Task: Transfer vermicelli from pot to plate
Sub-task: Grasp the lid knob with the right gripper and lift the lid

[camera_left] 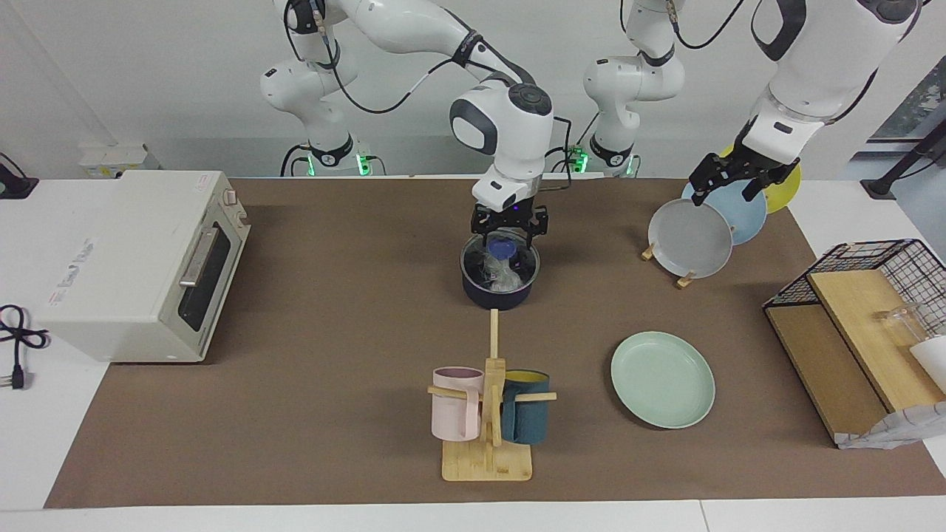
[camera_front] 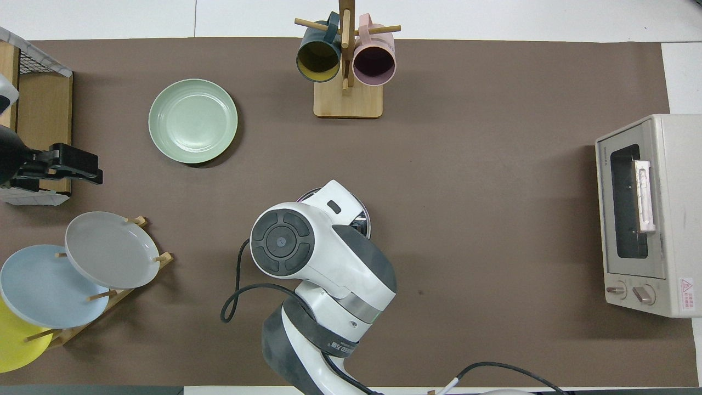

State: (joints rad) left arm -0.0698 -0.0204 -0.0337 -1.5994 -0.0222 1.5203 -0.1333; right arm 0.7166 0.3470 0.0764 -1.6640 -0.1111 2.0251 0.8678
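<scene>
Right end effector [camera_left: 508, 235] over pot [camera_left: 499, 292] rim

a white table [camera_left: 44, 458] fills both views, most of it covered by a brown mat [camera_left: 332, 332]. on the mat at centre frame of the facing view stands the pot [camera_left: 497, 292]. lower centre is a wooden mug rack [camera_left: 488, 462], and lower right of centre lies the plate [camera_left: 663, 379]. a wooden plate rack [camera_left: 684, 279] sits upper right, a wire-and-wood shelf [camera_left: 850, 347] at the right edge, a toaster oven [camera_left: 133, 266] at the left.
</scene>
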